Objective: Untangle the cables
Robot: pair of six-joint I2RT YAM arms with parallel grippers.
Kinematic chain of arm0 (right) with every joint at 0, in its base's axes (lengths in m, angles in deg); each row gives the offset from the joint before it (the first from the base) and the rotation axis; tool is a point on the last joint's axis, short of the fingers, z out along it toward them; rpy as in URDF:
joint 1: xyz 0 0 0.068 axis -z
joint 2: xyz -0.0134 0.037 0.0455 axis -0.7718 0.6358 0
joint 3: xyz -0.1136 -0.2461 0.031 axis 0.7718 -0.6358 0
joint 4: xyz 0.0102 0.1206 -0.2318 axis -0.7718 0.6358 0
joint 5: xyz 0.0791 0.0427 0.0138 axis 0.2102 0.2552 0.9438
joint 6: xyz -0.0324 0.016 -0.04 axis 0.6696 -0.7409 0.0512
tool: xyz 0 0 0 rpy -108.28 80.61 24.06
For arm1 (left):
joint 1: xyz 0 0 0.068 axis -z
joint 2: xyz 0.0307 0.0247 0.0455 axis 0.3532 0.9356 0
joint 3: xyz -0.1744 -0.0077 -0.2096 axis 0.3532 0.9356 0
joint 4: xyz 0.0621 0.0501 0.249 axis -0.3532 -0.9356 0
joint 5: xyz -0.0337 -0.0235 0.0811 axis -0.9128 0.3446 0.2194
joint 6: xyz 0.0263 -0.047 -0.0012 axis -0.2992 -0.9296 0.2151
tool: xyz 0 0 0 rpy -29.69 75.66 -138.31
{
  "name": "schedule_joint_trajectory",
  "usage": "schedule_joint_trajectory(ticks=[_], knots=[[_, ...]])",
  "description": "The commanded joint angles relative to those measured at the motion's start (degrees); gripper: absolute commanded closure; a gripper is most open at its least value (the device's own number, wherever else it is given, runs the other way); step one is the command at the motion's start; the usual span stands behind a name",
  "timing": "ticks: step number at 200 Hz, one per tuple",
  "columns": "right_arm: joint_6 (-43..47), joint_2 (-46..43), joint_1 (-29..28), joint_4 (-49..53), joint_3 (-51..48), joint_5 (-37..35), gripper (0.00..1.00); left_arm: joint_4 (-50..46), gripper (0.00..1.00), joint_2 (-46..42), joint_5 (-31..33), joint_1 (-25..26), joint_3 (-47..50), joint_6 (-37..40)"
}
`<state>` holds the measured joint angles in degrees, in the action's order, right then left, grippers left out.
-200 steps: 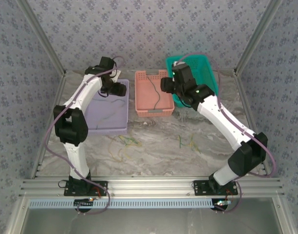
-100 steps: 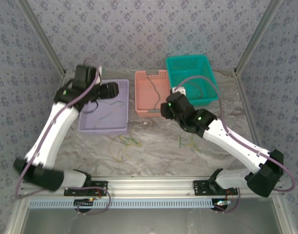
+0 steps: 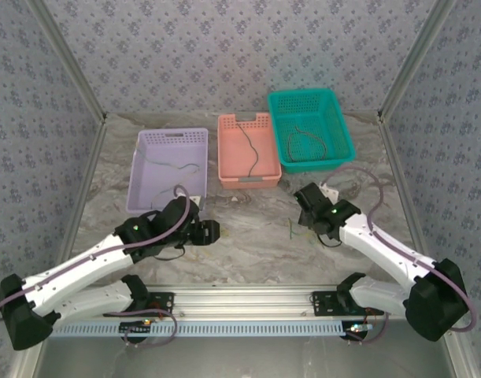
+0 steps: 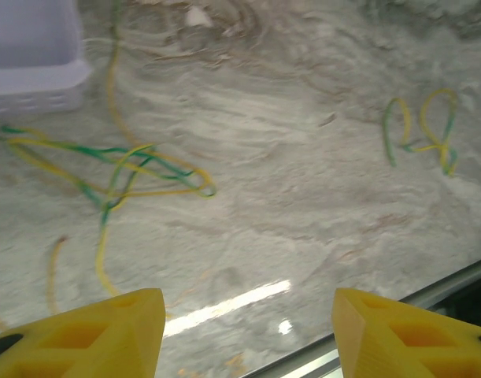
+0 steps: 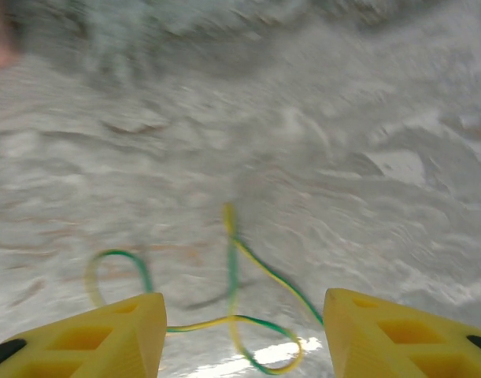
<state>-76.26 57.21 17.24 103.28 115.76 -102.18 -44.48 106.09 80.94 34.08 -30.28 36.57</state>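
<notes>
The surface (image 4: 303, 197) looks like polished grey marble, smooth and glossy, with a bright glare streak. The cables (image 4: 130, 151) have smooth yellow-green sheaths. The left tool (image 4: 246, 307) has matt yellow plastic fingers (image 4: 106, 335).

I see patterned grey-blue walls (image 3: 240, 55) ahead, a marbled grey tabletop (image 3: 256, 236) underneath, a bright glare streak (image 4: 224, 307) across it.

Robotics lab test cell: patterned panels (image 3: 224, 55) enclose a marbled table (image 3: 252, 240); two robot arms (image 3: 90, 262) bolted to a rail (image 3: 248, 298) at 6 o'clock.
</notes>
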Motion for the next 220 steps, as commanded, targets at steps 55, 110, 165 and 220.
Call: schedule_joint_trajectory(ticks=[55, 110, 165, 220], knots=[[1.71, 4.36, 3.56, -11.23, -4.38, 6.32, 0.44, 19.03, 0.42, 16.24, 2.03, 8.10, -5.31, -6.78], [3.31, 12.07, 7.31, -17.27, -4.14, 11.67, 0.72, 24.07, 0.43, 20.65, 1.79, 9.40, -5.27, -9.73], [5.96, 9.69, 5.72, -12.88, 0.04, 8.74, 1.00, 28.27, 0.50, 20.35, 0.49, 9.40, -2.87, -7.85], [11.61, 2.16, 6.33, -2.02, 10.79, 17.16, 1.00, 47.91, 0.48, 26.14, -11.66, 6.41, 0.30, 3.18]])
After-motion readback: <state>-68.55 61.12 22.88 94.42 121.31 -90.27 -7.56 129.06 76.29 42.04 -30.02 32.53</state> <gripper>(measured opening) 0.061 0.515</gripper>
